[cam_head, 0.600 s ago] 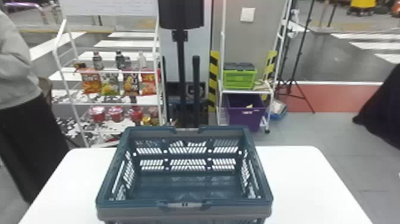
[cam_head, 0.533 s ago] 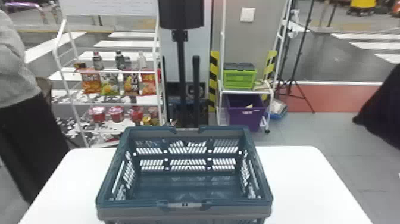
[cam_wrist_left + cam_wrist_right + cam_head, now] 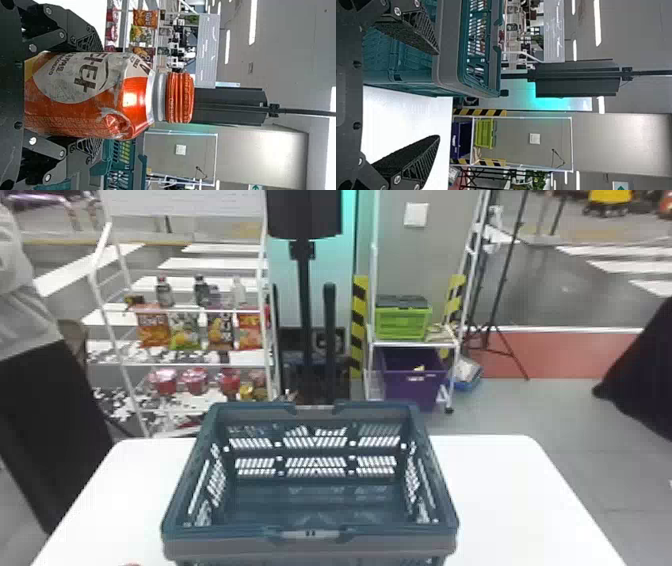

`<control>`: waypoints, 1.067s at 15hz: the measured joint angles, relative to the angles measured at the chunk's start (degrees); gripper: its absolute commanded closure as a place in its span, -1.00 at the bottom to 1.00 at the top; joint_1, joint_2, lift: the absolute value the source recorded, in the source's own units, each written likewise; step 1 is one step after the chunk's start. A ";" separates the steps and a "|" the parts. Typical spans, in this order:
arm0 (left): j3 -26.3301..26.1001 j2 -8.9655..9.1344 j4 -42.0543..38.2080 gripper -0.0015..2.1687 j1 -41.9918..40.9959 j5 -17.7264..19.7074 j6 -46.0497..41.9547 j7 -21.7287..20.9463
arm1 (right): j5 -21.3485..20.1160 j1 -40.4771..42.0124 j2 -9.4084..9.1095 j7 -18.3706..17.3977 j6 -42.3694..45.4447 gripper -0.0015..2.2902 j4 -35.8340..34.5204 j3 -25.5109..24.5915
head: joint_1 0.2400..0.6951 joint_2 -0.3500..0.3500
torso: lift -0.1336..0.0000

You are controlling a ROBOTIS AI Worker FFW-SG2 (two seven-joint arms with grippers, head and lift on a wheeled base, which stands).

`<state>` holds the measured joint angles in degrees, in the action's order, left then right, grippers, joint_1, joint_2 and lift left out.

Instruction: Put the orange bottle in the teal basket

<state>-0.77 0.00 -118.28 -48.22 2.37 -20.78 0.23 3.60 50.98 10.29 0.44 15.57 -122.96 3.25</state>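
- My left gripper had the bottle between its fingers, one pressed to each side of the body, their gap as wide as the bottle
- The bottle stood upright in that grip, its ribbed orange cap at the top, a white patch with dark print on its label
- It was outside the basket, which showed beyond one of those fingers in the left wrist view
- My right gripper had its fingers spread wide apart; in the right wrist view one was in front of the basket's side, the other in front of the table, and I couldn't tell if the first touched the basket
- The basket sat upright on the white table, open at the top, with slotted walls and a grey band under the near rim
- Behind the table, to the left, a white rack held snack bags above red tubs
- Farther right, a green crate was on a white shelf, over a purple bin
- A black pole rose behind the basket, between rack and shelf
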 measured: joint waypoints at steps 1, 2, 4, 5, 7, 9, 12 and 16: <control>-0.01 0.00 -0.10 -0.53 0.04 -0.02 0.08 -0.01 | 0.00 0.00 0.02 0.00 -0.07 -0.87 -0.05 0.00 | 0.14 0.00 | 1.00; -0.02 0.00 -0.28 -0.53 0.06 -0.06 0.20 -0.02 | 0.00 0.00 0.06 0.00 -0.16 -0.87 -0.07 0.00 | 0.14 0.00 | 1.00; 0.02 0.00 -1.29 -0.53 0.02 -0.13 0.67 -0.05 | -0.05 0.00 0.08 0.00 -0.25 -0.87 -0.17 0.00 | 0.14 0.00 | 1.00; 0.09 0.00 -2.46 -0.53 -0.05 -0.21 1.46 -0.11 | -0.07 0.00 0.08 0.00 -0.32 -0.87 -0.23 0.00 | 0.14 0.00 | 1.00; 0.43 -0.02 -5.68 -0.53 -0.06 -0.47 4.62 -0.46 | -0.09 0.00 0.08 -0.01 -0.40 -0.87 -0.26 0.00 | 0.14 0.00 | 1.00; 1.11 -0.57 -9.53 -0.53 0.58 -1.31 10.19 -0.91 | -0.09 0.00 0.08 -0.03 -0.48 -0.87 -0.26 0.00 | 0.14 0.00 | 1.00; 2.21 -1.23 -14.07 -0.53 4.21 -2.00 20.82 -3.16 | -0.16 0.00 -0.05 -0.04 -0.84 -0.87 -0.09 -0.08 | 0.14 0.00 | 1.00; 3.23 -2.31 -17.74 -0.53 13.70 -2.73 39.22 -6.97 | -0.67 -0.10 -0.55 -0.08 -0.95 -0.87 0.21 -0.07 | 0.14 0.00 | 1.00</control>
<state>2.45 -2.31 -136.02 -34.52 -0.35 18.44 -6.75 2.93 50.87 9.74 0.35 14.62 -122.75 3.19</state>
